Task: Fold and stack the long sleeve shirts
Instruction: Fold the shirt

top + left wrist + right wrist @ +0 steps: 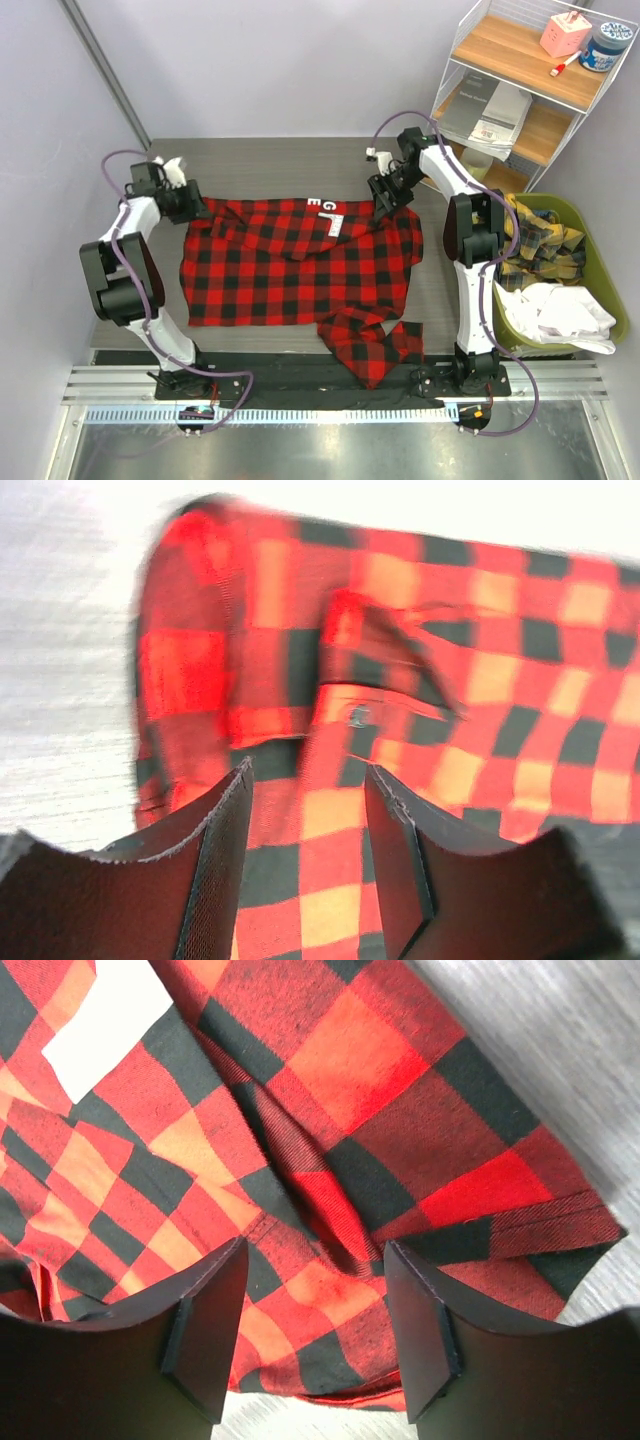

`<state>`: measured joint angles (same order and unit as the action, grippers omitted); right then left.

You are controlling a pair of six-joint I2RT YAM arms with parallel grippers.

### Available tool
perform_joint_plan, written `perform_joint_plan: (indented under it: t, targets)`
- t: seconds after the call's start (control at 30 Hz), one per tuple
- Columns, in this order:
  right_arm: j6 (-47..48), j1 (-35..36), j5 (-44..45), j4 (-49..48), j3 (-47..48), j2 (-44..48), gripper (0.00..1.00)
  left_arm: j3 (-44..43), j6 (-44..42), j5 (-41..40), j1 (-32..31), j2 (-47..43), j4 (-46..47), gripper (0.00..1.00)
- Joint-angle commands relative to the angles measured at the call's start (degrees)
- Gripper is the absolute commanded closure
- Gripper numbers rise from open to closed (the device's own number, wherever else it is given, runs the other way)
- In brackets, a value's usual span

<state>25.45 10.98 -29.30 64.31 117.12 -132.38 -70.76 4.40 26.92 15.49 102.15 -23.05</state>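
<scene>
Top view: shirt [300, 265] lies widthwise — left gripper [193, 205] at its far-left corner, right gripper [386, 206] at far-right, both jaws apart over cloth.

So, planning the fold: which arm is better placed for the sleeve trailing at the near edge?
Probably right: the sleeve lies near the base of the right arm; the left arm sits farther off.

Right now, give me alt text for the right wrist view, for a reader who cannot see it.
The right gripper hangs open over a red-and-black buffalo-check flannel shirt, its two dark fingers framing a creased fold of cloth. A white patch shows at upper left, and grey table at the right past the shirt's hemmed edge.
</scene>
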Motion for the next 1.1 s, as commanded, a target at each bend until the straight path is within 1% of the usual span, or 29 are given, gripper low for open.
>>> perform_joint_plan:
  t: [0.0, 0.03, 0.13, 0.23, 0.27, 0.4, 0.47, 0.53, 0.57, 0.6, 0.63, 0.67, 0.7, 0.73, 0.77, 0.87, 0.9, 0.93, 0.97, 1.0, 1.03, 1.07]
  targets:
    - [1.35, 1.85, 1.35, 2.22, -0.13, 4.76, 0.39, -1.23, -14.77, -0.01, -8.09, -5.91, -4.10, 0.52]
    - [1.53, 2.72, 1.70, 2.22, -0.75, 4.76, 0.41, -1.22, -16.34, -1.59, -10.28, -5.73, -4.72, 0.52]
    - [1.53, 4.13, 4.33, 1.26, -2.25, 3.80, 0.42, -2.09, -16.27, -5.19, -13.28, -3.46, -6.91, 0.54]
    - [1.62, 4.84, 7.05, 0.55, -1.72, 0.91, 0.43, -4.12, -14.35, -7.31, -13.64, 0.93, -9.55, 0.56]
    - [1.88, 5.01, 7.67, 0.55, -1.28, 0.11, 0.43, -4.73, -14.25, -9.58, -13.55, 1.82, -10.08, 0.57]
    - [2.23, 5.01, 12.15, 0.11, 3.80, -4.81, 0.44, -8.33, -14.95, -13.20, -13.11, 6.65, -13.15, 0.57]
    - [2.15, 4.93, 15.58, -1.02, 6.18, -7.88, 0.46, -10.70, -15.74, -14.34, -12.76, 10.86, -14.91, 0.57]
    - [1.97, 4.66, 19.08, -1.91, 10.48, -10.00, 0.48, -15.00, -15.92, -14.87, -12.24, 15.77, -16.76, 0.59]
    - [1.97, 4.57, 20.15, -2.52, 12.24, -12.62, 0.48, -16.50, -15.83, -14.96, -11.89, 17.45, -17.11, 0.59]
    - [1.97, 4.14, 21.29, -2.96, 15.91, -13.77, 0.48, -19.91, -15.48, -15.49, -11.62, 19.04, -17.55, 0.59]
    - [2.06, 4.05, 22.17, -3.31, 17.95, -15.35, 0.48, -22.20, -15.39, -16.19, -11.36, 23.14, -19.04, 0.59]
    - [2.14, 3.87, 24.18, -4.10, 19.97, -16.67, 0.49, -27.01, -15.04, -16.54, -11.09, 25.01, -20.01, 0.60]
    - [2.75, 3.70, 24.90, -4.54, 23.56, -19.21, 0.49, -29.50, -13.91, -16.11, -10.48, 27.12, -20.71, 0.60]
    - [2.93, 3.69, 26.56, -6.20, 24.81, -20.02, 0.49, -32.04, -13.37, -16.11, -10.39, 30.36, -21.94, 0.60]
    - [3.02, 3.69, 27.10, -7.52, 26.13, -21.07, 0.48, -37.03, -13.02, -16.19, -10.21, 32.30, -22.30, 0.61]
    - [4.69, 3.69, 24.57, -10.34, 26.50, -20.03, 0.43, -46.71, -13.10, -12.87, -9.68, 36.27, -25.38, 0.57]
    - [4.87, 3.69, 23.16, -10.78, 26.23, -17.85, 0.41, -47.44, -14.24, -11.90, -9.60, 35.84, -25.12, 0.56]
    - [6.09, 3.78, 21.32, -10.27, 26.06, -16.09, 0.37, -47.54, -14.60, -9.63, -9.77, 34.71, -24.51, 0.55]
    - [6.19, 3.87, 18.95, -9.91, 25.27, -14.33, 0.31, -46.76, -15.38, -7.95, -9.69, 31.74, -24.59, 0.53]
    - [6.19, 4.04, 17.97, -9.82, 24.39, -12.31, 0.27, -45.70, -16.61, -5.76, -9.68, 29.45, -24.85, 0.51]
    - [7.15, 4.05, 16.48, -8.86, 23.25, -6.98, 0.24, -44.30, -19.49, -2.52, -9.68, 27.16, -24.94, 0.50]
    - [7.15, 4.05, 13.68, -8.33, 19.41, -4.23, 0.20, -40.46, -21.00, -0.92, -9.68, 21.83, -25.29, 0.46]
